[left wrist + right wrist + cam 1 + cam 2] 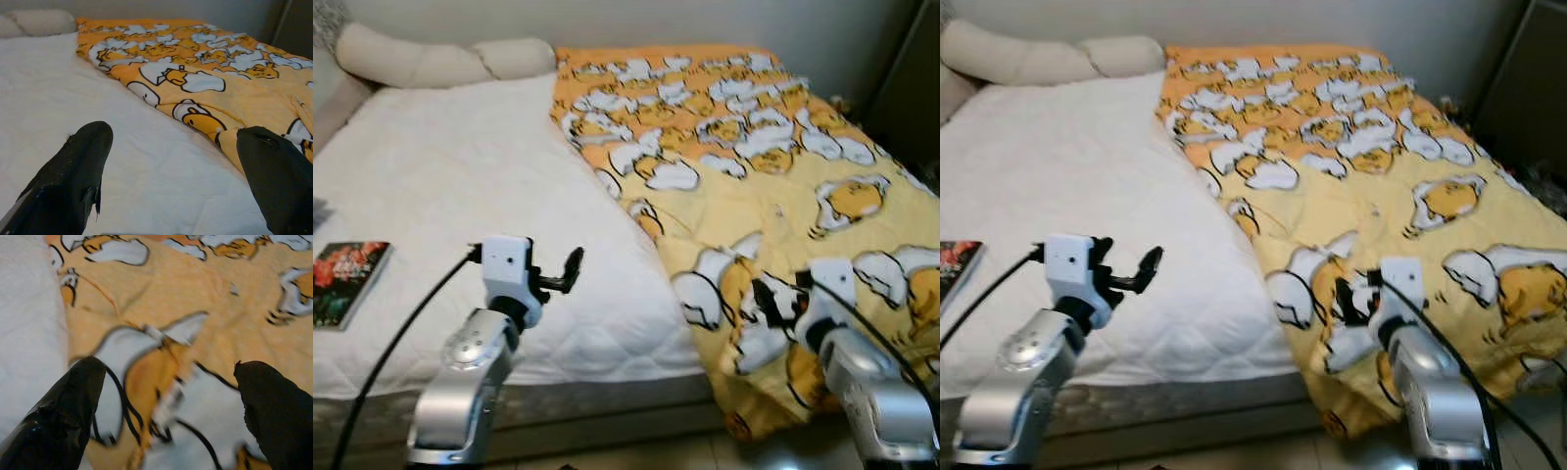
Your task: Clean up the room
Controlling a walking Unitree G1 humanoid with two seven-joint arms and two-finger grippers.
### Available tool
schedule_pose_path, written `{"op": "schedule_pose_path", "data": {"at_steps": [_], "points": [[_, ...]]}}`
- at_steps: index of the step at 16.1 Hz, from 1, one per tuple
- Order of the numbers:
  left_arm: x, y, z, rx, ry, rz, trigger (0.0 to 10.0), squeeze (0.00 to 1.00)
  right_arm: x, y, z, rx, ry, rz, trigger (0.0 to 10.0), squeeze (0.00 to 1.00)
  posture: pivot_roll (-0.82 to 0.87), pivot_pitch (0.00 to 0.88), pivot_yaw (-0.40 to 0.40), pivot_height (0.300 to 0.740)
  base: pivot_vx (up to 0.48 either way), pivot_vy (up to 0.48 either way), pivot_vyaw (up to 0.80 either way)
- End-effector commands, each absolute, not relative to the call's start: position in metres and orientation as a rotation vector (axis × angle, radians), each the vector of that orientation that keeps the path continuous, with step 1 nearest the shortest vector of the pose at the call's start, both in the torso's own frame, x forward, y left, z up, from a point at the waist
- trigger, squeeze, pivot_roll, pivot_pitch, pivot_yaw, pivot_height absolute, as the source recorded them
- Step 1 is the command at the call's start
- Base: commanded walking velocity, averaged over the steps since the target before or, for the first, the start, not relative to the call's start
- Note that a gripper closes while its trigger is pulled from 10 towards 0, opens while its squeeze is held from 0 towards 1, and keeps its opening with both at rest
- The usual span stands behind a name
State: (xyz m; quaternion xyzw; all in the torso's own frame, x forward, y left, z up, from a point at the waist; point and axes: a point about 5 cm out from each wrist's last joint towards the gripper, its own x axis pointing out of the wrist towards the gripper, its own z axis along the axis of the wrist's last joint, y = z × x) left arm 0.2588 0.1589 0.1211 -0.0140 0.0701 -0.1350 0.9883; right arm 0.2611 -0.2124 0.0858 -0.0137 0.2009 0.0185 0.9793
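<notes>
A yellow blanket (773, 186) printed with white and orange cartoon figures covers the right half of the bed and hangs over its front edge. The white quilted mattress (450, 186) lies bare on the left half. My left gripper (560, 277) hovers open above the mattress near the front edge, its fingers (78, 171) spread with the blanket's edge (195, 117) beyond them. My right gripper (766, 299) is open well above the blanket's front part; the fingers (63, 416) are spread above a rumpled fold (161, 377) without holding it.
A book (342, 282) with a flowered cover lies on the mattress at the far left. Cream pillows (431, 59) rest against the wall at the head. A dark cabinet (911, 88) stands at the right. Floor tiles (685, 455) show below the bed.
</notes>
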Motion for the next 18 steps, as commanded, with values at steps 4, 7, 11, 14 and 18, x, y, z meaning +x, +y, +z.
{"op": "schedule_pose_path", "data": {"at_steps": [4, 7, 11, 14, 18], "points": [[0.252, 0.164, 0.125, 0.066, 0.196, -0.477, 10.0, 0.83, 0.281, -0.232, 0.062, -0.037, 0.560, -0.041, 10.0, 1.00, 0.03, 0.000, 0.047, 0.740, 0.000, 0.000, 0.00], [0.250, 0.164, 0.130, 0.123, 0.245, -0.620, 10.0, 0.00, 0.295, -0.241, 0.050, -0.034, 0.623, -0.093, 10.0, 1.00, 0.05, 0.000, 0.066, 0.740, 0.000, 0.000, 0.00], [0.240, 0.160, 0.134, 0.174, 0.307, -0.798, 10.0, 0.00, 0.303, -0.243, 0.032, 0.021, 0.728, -0.080, 10.0, 0.00, 0.08, 0.000, 0.079, 0.740, 0.000, 0.000, 0.00], [0.233, 0.155, 0.143, 0.186, 0.353, -0.924, 10.0, 0.00, 0.309, -0.243, 0.028, 0.060, 0.727, -0.074, 10.0, 0.00, 0.12, 0.000, 0.092, 0.740, 0.000, 0.000, 0.00], [0.220, 0.158, 0.150, 0.209, 0.414, -1.010, 10.0, 0.00, 0.313, -0.241, 0.027, -0.009, 0.730, -0.059, 10.0, 0.00, 0.17, 0.000, 0.104, 0.740, 0.000, 0.000, 0.00]]}}
